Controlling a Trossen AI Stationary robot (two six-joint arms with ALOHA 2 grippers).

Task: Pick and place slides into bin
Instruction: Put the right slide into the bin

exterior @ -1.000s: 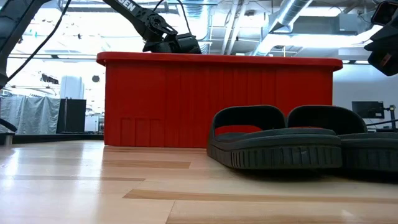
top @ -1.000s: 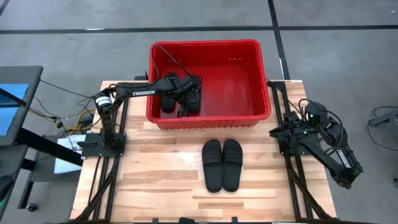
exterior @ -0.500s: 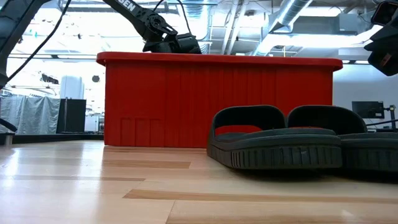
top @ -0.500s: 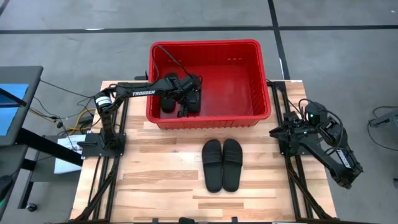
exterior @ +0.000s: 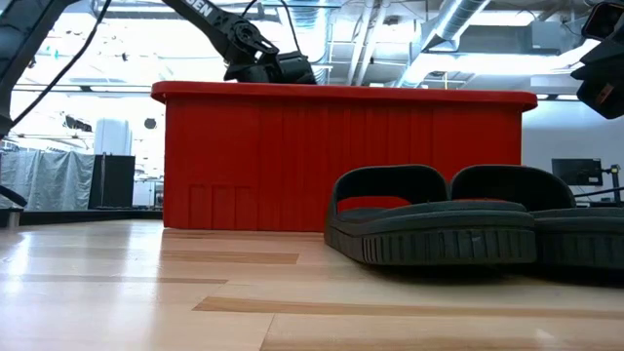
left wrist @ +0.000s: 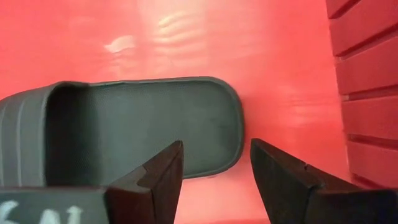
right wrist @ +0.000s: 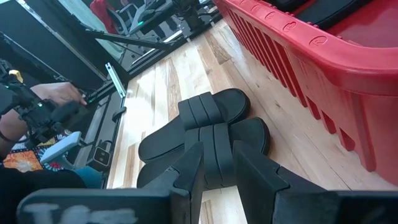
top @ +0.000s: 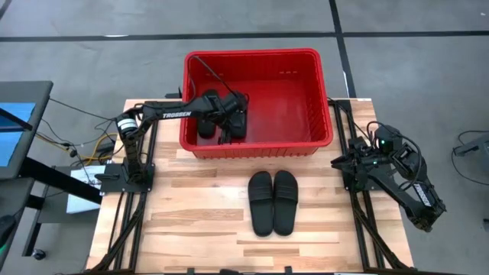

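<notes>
Two black slides (top: 273, 202) lie side by side, soles down, on the wooden table in front of the red bin (top: 260, 147); they also show in the low view (exterior: 458, 219) and the right wrist view (right wrist: 205, 127). Two more slides (top: 208, 121) lie on the bin's floor at its left. My left gripper (left wrist: 214, 171) is open inside the bin, just above the end of one slide (left wrist: 143, 130) and next to a slotted wall (left wrist: 367, 93); it touches nothing. My right gripper (right wrist: 217, 168) is open and empty, above the table near its right edge.
The bin's tall walls (exterior: 341, 161) stand between the table slides and the bin floor, and they hide my left gripper in the low view. The right half of the bin floor (top: 294, 107) is bare. A person's hand (right wrist: 59, 93) shows beyond the table's front edge.
</notes>
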